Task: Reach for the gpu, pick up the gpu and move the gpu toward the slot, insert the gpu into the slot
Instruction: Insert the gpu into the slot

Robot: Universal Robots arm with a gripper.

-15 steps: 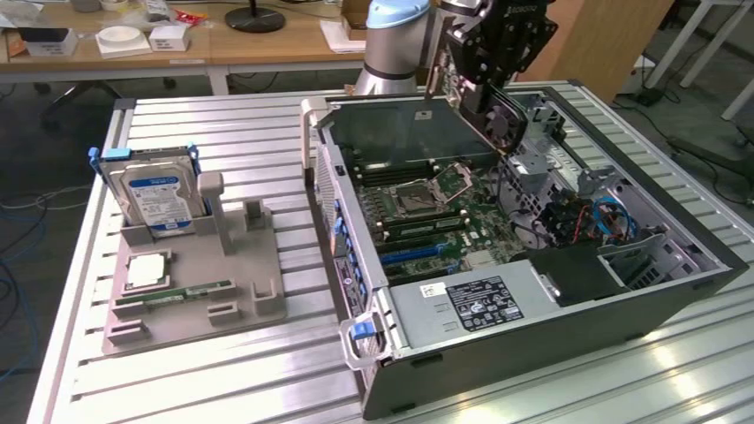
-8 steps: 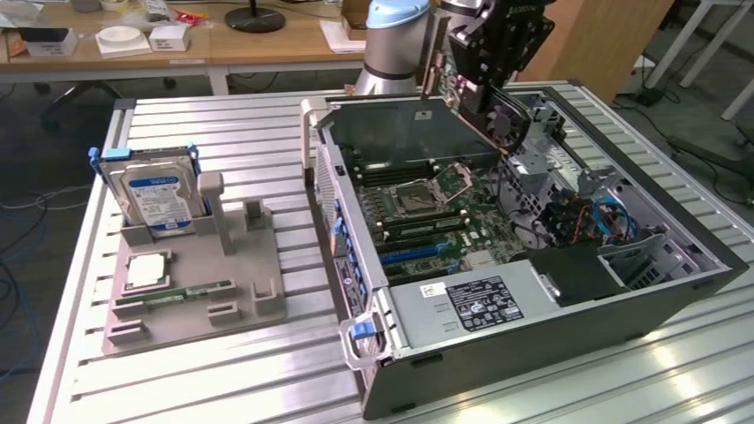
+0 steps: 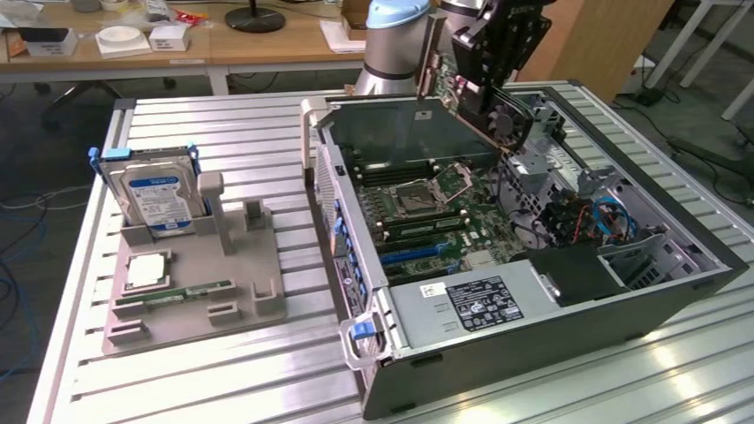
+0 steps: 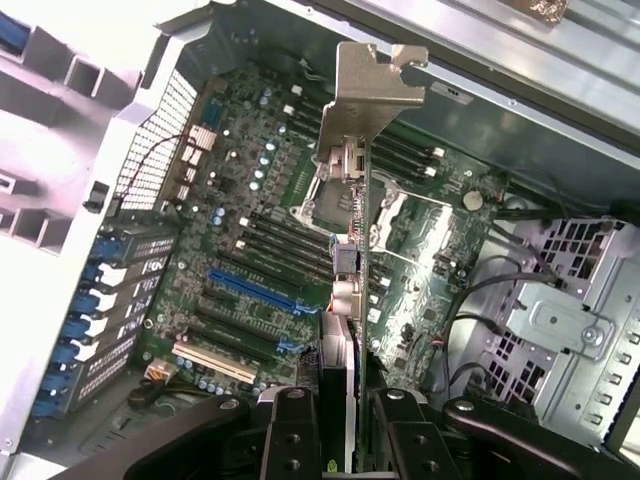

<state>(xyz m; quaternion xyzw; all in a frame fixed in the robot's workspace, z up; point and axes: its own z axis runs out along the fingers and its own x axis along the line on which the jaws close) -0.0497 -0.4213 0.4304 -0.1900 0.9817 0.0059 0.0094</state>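
Currently on record, largest item first.

- Worktop (image 3: 212, 371): ribbed metal surface that carries everything listed below.
- Computer case (image 3: 554, 353): lies on the worktop with its side open, toward the exterior view's right.
- Motherboard (image 4: 250, 230): forms the floor of the case and is fully exposed.
- Arm (image 3: 395, 40): stands behind the far end of the case and reaches over it.
- Parts holder (image 3: 189, 291): grey, at the exterior view's left, well apart from the case. A hard drive (image 3: 159, 199) stands upright in it.
- Gpu (image 3: 471, 93): held in the air over the far end of the case, clear of the motherboard. It touches nothing but the jaws. Its long axis is steeply tilted and runs away from the jaws down toward the board, with the pale bracket (image 4: 370, 90) at the raised end.
- Jaws: clamped on the gpu's middle, one on each flat face. The wrist view shows the card edge-on between them.
- Slot (image 4: 255, 290): taken to be the long blue connector on the motherboard. It lies off to one side of the card's edge, toward the case wall with the blue clips (image 4: 90, 300), and is not beneath the card. Its length appears to run across the card's line rather than along it.
- Judgement: card and slot are not yet aligned in either position or direction.
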